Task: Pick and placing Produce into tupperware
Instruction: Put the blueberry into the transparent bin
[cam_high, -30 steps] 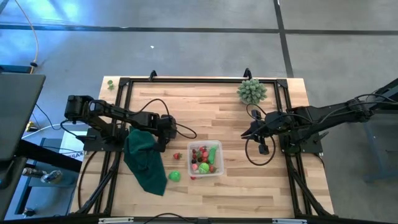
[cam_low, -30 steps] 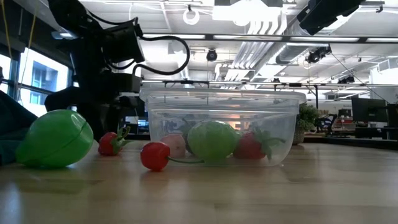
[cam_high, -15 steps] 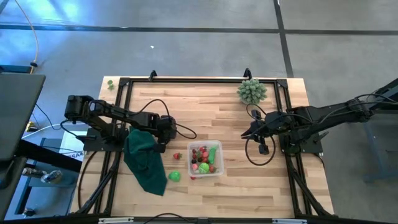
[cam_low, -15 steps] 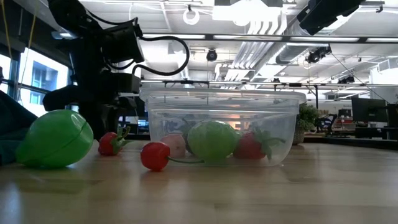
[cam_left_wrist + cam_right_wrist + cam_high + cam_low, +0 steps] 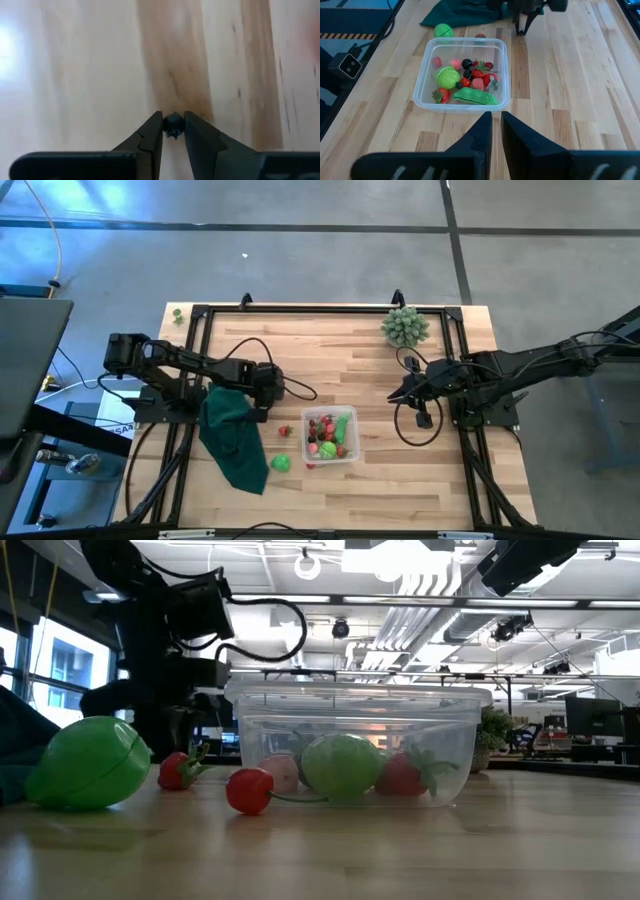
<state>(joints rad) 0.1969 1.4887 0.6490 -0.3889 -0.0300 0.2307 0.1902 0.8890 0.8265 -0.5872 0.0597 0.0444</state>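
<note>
high view is showing the tupperware (image 5: 330, 436) sitting mid-table toward the near edge, with bare wood lying open between it and the right gripper (image 5: 397, 394), which is waiting well to its right beside the table's metal frame (image 5: 300, 310). a dark green cloth (image 5: 233, 438) is crowding the left side, and a spiky plant (image 5: 404, 326) is standing at the far right corner. most produce (image 5: 465, 82) is resting inside the container; a green ball (image 5: 281, 463) and a red piece (image 5: 285, 431) are lying outside it, between the container and the cloth. compared with a second ago, the left arm is sitting in nearly the same spot and nothing on the table is displaced, but its fingers are standing closer together. left gripper (image 5: 173, 131) is pointing down at the wood, just left of the container, its fingers (image 5: 152, 137) pinching a small dark berry (image 5: 173, 124) between the tips. right gripper's fingers (image 5: 477, 132) are standing nearly together with a thin gap, holding nothing.
</note>
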